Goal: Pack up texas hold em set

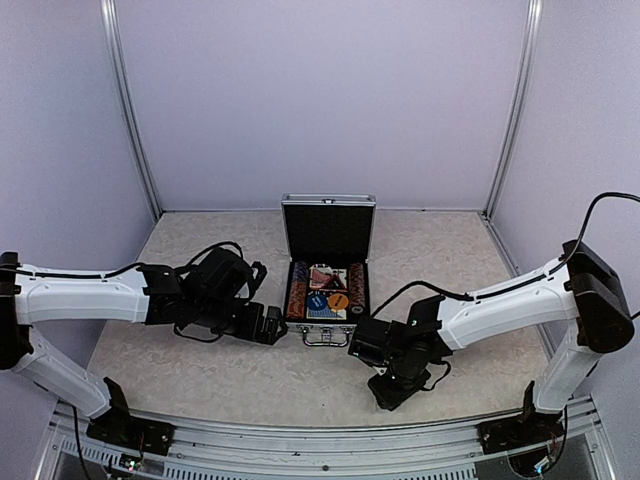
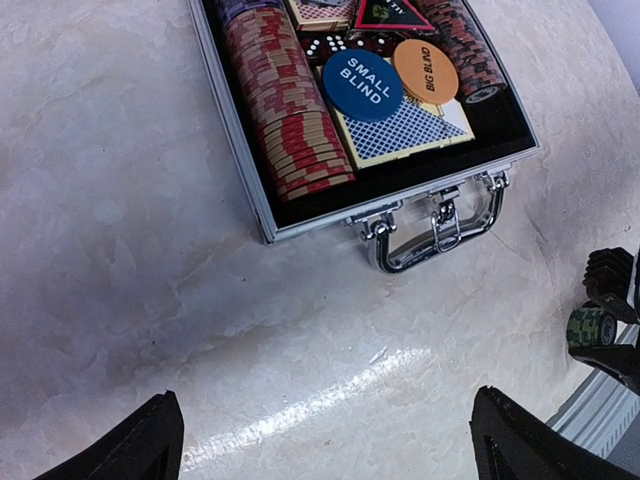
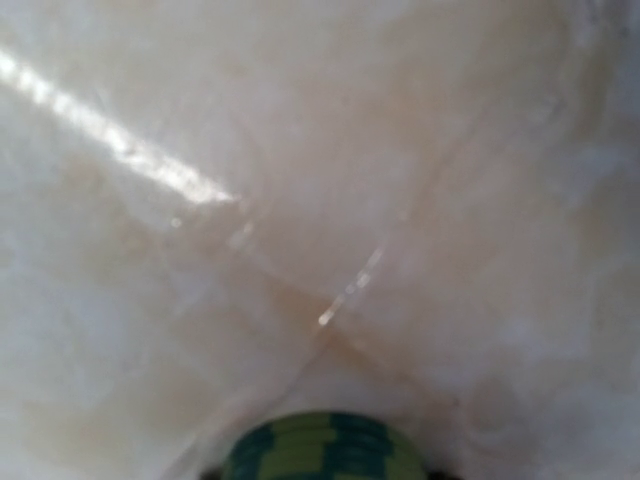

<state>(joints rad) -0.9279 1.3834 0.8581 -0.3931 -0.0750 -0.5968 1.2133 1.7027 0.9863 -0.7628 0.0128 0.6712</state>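
Open aluminium-framed case (image 2: 232, 140), set just ahead of the left jaws.
Its chrome handle (image 2: 440, 235) is pointed at the wide-spread left jaws, with chip rows (image 2: 290, 110) laid lengthwise away; round green-striped chips (image 3: 322, 452) are pinched between the right jaws.

One silver aluminium case (image 1: 328, 230), black-lined. Two round discs: a blue disc (image 2: 362, 85), an orange disc (image 2: 425, 71). One red-black triangle marker (image 2: 392, 12). One green-striped chip stack (image 2: 590, 326).
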